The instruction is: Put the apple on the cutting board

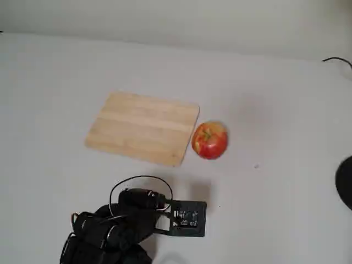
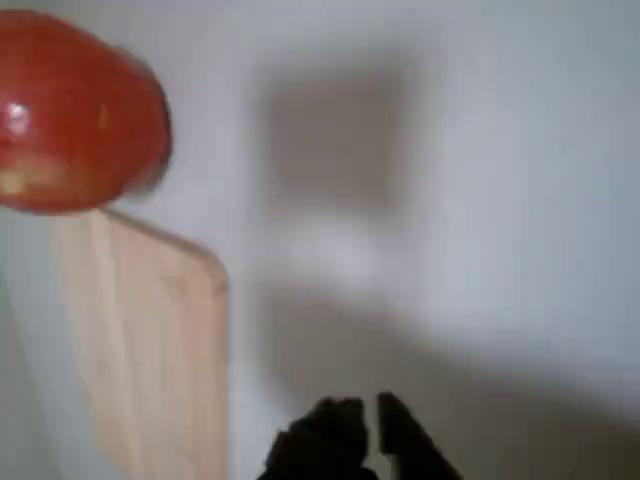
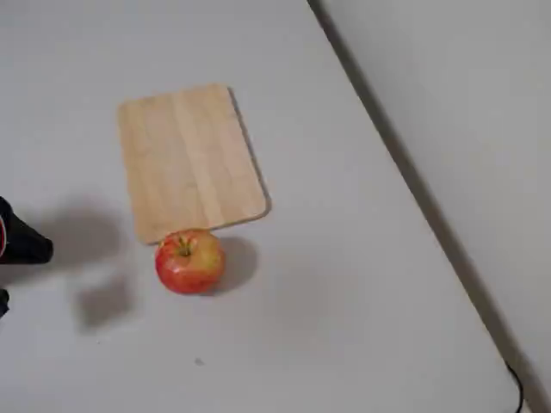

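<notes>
Apple point(image 1: 209, 140) sits on the table point(image 1: 264, 99), just off one short edge of the cutting board point(image 1: 143, 127), touching it or nearly so, can't tell which. Not on the board yet.

Gripper point(image 2: 368, 425): wrist view shows the two dark fingertips point(image 2: 335, 425) close together with only a thin gap, nothing between them. Reads as closed or nearly closed, empty.

Key relation: in the wrist view the apple is ahead of the fingers and off to the upper left, well apart from them. The board also lies left of the fingers, its long axis running roughly along their pointing direction.

Judgement: grasp not started. Next move needs the fingers to open, swing left and reach forward to straddle the apple. Risk: a round apple can roll off a poorly centred pinch
</notes>
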Controlling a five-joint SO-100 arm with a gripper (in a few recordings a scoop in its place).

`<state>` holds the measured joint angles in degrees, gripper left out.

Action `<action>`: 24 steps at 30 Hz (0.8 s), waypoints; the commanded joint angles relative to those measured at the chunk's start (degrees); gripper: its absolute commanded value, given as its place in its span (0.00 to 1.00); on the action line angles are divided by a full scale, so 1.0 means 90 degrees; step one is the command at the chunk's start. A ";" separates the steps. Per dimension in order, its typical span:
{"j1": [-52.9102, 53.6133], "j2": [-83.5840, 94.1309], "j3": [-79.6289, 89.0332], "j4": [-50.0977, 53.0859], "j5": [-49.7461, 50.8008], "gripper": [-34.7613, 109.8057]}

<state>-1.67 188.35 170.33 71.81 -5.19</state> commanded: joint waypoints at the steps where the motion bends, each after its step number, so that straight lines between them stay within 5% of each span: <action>1: -0.0146 0.0020 -0.0010 0.0195 -0.0176 0.24; 24: 0.0117 0.0020 -0.0146 0.0000 -0.0205 0.26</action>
<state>-1.49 188.35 170.33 71.81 -6.06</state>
